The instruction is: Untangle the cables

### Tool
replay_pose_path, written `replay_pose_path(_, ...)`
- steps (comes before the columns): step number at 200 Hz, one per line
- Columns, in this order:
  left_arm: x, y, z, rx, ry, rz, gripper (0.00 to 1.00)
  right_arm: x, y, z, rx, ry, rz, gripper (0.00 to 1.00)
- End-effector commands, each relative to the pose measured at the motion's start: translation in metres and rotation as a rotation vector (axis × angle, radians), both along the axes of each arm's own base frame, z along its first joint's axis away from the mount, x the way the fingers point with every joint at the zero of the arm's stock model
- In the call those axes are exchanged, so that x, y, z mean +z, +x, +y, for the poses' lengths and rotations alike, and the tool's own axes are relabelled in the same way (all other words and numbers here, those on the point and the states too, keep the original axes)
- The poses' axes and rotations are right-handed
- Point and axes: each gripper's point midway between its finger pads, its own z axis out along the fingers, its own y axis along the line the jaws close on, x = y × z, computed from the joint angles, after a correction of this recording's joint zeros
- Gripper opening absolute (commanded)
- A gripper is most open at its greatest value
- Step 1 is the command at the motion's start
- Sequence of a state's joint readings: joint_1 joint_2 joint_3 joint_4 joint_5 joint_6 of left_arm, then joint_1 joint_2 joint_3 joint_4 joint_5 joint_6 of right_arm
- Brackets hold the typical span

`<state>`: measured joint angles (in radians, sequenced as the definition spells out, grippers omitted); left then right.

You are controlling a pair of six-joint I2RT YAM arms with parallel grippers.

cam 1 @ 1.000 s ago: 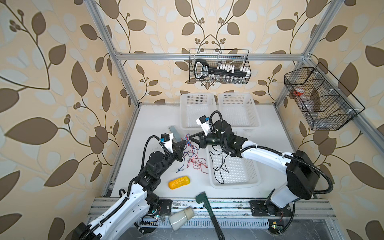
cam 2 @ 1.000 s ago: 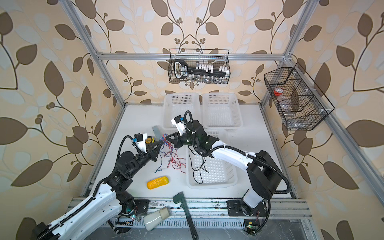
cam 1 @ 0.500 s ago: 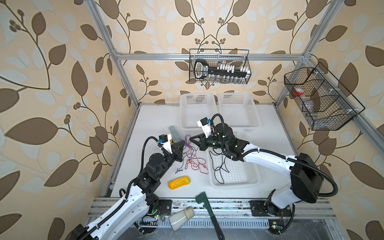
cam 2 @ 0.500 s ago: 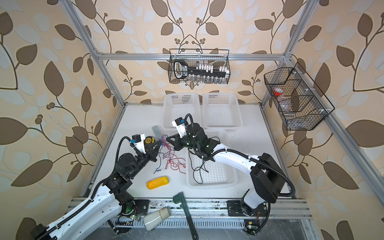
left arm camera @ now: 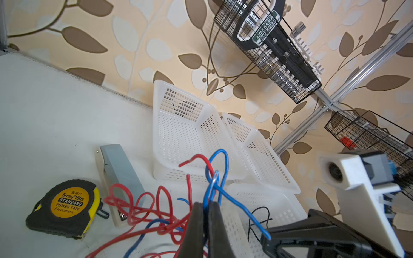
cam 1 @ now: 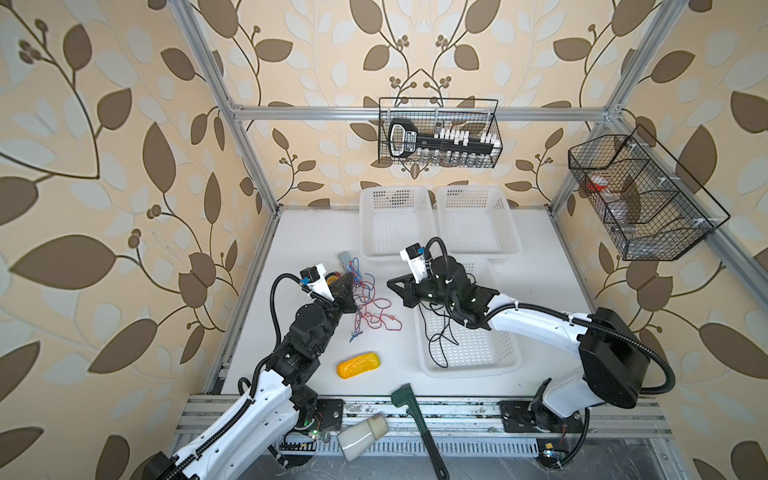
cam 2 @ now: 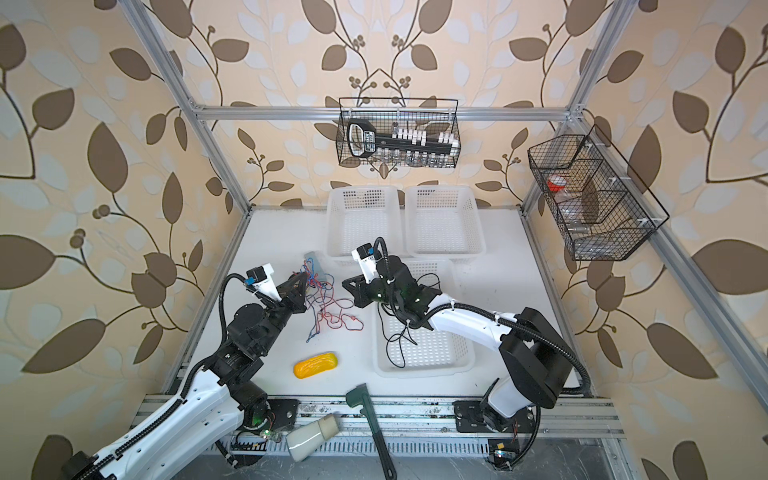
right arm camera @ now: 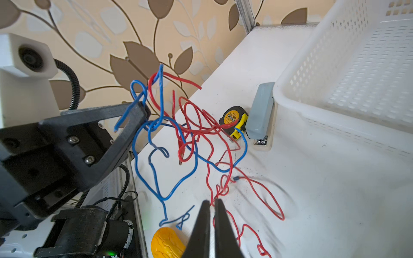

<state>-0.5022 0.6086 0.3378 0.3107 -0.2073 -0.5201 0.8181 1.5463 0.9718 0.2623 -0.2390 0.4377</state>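
Left pincer (left arm camera: pixel 206 203) is pressed together on the blue cable (left arm camera: pixel 220 150), pinching it just below a small loop. It holds that end up off the worktop (cam 1: pixel 316 232), likely so the strand hangs free and its crossings with the red cable (right arm camera: pixel 202 130) open out where they can be read. The rest of the cables (cam 1: pixel 370 309) trail down from that grip and sprawl on the worktop between the two arms, red and blue wound through each other. The black cable (cam 1: pixel 432 332) lies apart in the near white basket (cam 1: pixel 469 368), which looks like one strand already sorted out. Right pincer (right arm camera: pixel 212 202) points at the tangle from the other side, fingers almost together with a thin slit showing. A red strand runs right at the tips, but I cannot tell if it is nipped or merely behind them. One arm anchoring high and one working low makes sense for pulling colours apart. Tape measure (left arm camera: pixel 64 207) and stapler (left arm camera: pixel 120 176) sit just beside the pile, close enough to snag a dragged loop.
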Motion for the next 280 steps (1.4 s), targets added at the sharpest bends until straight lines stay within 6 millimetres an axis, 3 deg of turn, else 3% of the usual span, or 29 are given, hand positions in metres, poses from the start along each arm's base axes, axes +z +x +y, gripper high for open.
replay_pose_path(1,0.04,-0.003,-0.012,-0.072,-0.025,-0.104,0.0,0.023,-0.001,0.011,0.076,-0.009,-0.093,0.19)
replay_pose_path(50,0.046,-0.005,-0.033,-0.184,-0.012,-0.111,0.0,0.032,-0.007,0.032,0.186,0.025,-0.146,0.29)
replay_pose_path(108,0.055,-0.01,-0.04,-0.233,-0.011,-0.135,0.0,0.016,-0.004,0.045,0.207,0.031,-0.115,0.3)
replay_pose_path(130,0.057,-0.012,-0.042,-0.249,-0.014,-0.143,0.0,0.014,-0.001,0.046,0.191,0.036,-0.112,0.23)
replay_pose_path(153,0.057,-0.013,-0.043,-0.259,-0.013,-0.141,0.0,0.016,0.003,0.047,0.175,0.041,-0.12,0.07)
replay_pose_path(170,0.056,-0.012,-0.042,-0.252,-0.011,-0.137,0.0,0.018,0.006,0.045,0.159,0.042,-0.13,0.0)
replay_pose_path(212,0.05,-0.011,-0.033,-0.202,0.001,-0.123,0.0,0.015,0.012,0.034,0.111,0.022,-0.129,0.0)
replay_pose_path(250,0.044,-0.011,-0.021,-0.141,0.035,-0.103,0.01,0.014,0.026,0.012,0.026,0.035,-0.088,0.0)
replay_pose_path(260,0.043,-0.012,-0.019,-0.134,0.038,-0.1,0.04,0.013,0.029,0.007,0.003,0.025,-0.086,0.0)
replay_pose_path(271,0.043,-0.012,-0.017,-0.128,0.041,-0.099,0.15,0.01,0.033,0.001,-0.027,0.006,-0.083,0.0)
replay_pose_path(280,0.042,-0.013,-0.017,-0.128,0.046,-0.098,0.16,0.009,0.034,-0.001,-0.039,-0.006,-0.085,0.0)
